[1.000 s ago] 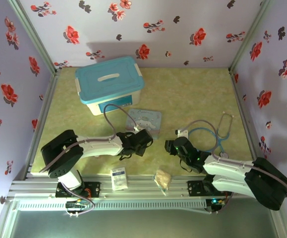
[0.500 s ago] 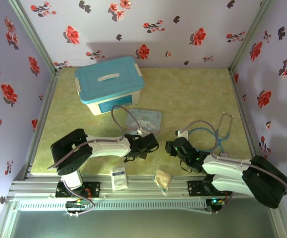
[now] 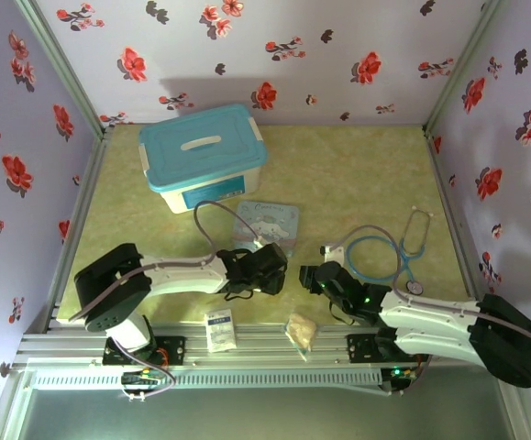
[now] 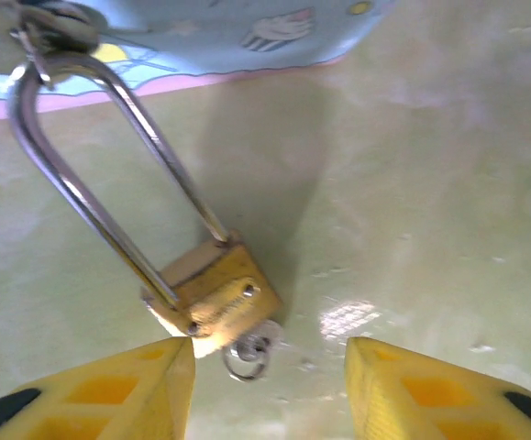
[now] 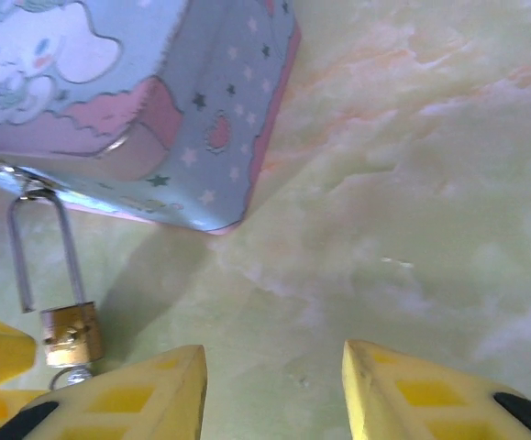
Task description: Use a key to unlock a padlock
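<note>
Padlock (image 4: 215,298) rests on the yellow-green marbled table (image 3: 357,174), enclosed by lilac floral walls (image 3: 403,37). Left gripper (image 4: 270,385) and right gripper (image 5: 274,385): jaws parted, holding nothing.

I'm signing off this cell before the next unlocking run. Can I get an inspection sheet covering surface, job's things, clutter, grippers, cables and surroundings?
Surface: yellow-green marbled table top; no spills seen.
Job's things: padlock lies flat, shackle open and hooked through the hasp of the cartoon tin; the key appears to sit at its keyhole end.
Clutter: blue-lidded box, stethoscope, white packet, beige wrapped lump.
Grippers: left gripper open, padlock just ahead of it; right gripper open, nothing between its fingers.
Cables: grey cable loops off the left arm above the table.
Surroundings: flower-print walls.
</note>
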Controlling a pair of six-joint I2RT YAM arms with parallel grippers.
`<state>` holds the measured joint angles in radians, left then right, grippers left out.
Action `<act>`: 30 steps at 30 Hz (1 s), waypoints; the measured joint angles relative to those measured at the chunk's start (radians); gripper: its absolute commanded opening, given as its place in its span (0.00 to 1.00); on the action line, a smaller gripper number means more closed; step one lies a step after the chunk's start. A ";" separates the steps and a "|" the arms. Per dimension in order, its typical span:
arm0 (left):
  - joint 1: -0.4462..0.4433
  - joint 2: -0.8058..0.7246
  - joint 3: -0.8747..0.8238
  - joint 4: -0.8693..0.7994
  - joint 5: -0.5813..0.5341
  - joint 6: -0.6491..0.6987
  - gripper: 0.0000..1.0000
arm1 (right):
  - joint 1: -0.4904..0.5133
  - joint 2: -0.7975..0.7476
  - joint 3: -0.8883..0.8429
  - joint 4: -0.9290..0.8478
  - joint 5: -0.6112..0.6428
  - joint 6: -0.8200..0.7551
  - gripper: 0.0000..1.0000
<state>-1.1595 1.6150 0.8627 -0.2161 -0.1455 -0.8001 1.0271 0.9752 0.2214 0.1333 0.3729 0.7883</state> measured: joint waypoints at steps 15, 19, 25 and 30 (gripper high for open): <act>0.217 -0.430 -0.182 0.004 0.053 -0.002 0.47 | 0.074 0.409 0.304 0.036 -0.031 0.015 0.35; 0.255 -0.501 -0.221 -0.011 0.053 -0.002 0.47 | 0.076 0.497 0.332 0.090 -0.083 0.016 0.35; 0.263 -0.534 -0.270 -0.021 0.053 -0.002 0.48 | 0.076 0.546 0.337 0.088 -0.109 0.002 0.36; 0.263 -0.534 -0.278 -0.026 0.053 -0.002 0.49 | 0.076 0.599 0.392 0.073 -0.115 -0.030 0.35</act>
<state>-0.8963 1.0805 0.5842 -0.2424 -0.0921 -0.8024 1.1027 1.5742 0.6136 0.2066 0.2581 0.7586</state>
